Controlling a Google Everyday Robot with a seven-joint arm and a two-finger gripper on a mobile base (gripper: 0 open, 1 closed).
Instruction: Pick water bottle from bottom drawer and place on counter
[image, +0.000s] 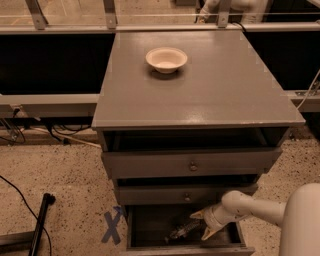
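The bottom drawer (150, 229) is pulled open, its inside dark. The water bottle (180, 233) lies on its side in it, glinting, near the middle. My gripper (201, 225) reaches into the drawer from the right on a white arm. Its two pale fingers are spread apart, one (197, 215) above and one (208, 234) below the bottle's right end. They are not closed on the bottle. The grey counter (200, 90) tops the cabinet above.
A cream bowl (166, 59) stands on the counter's far middle. The two upper drawers (190, 164) with round knobs stick out slightly. A blue X (113, 226) marks the speckled floor at left, by a black pole (39, 225) and cables. A metal rail runs behind the counter.
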